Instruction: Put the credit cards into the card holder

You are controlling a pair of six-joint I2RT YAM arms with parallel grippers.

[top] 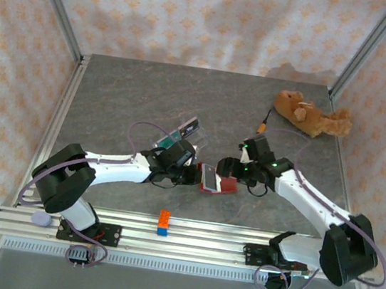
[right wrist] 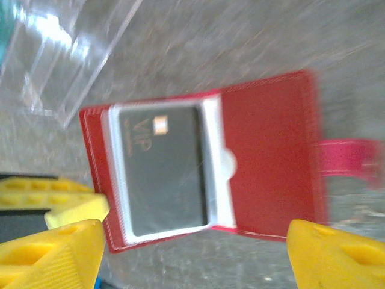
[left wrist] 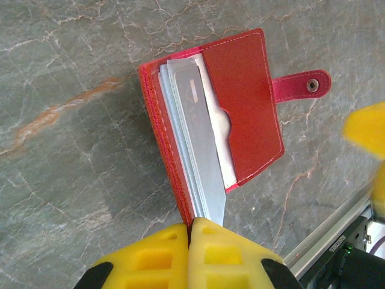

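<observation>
Pinching the card holder [left wrist: 246, 114] edge: left claw [left wrist: 190, 229].

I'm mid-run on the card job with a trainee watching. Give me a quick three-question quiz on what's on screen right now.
1. True or false: the left gripper is shut on the edge of the red leather-like folding card holder.
2. Fill in: the right gripper has its jaws ____, one finger on either side of the card holder.
3. Multiple choice: where is the dark rectangular card marked VIP? A) pinched by the right gripper; B) in a sleeve inside the open card holder; C) lying on the snap tab.
Key: 1 true; 2 open; 3 B.
</observation>
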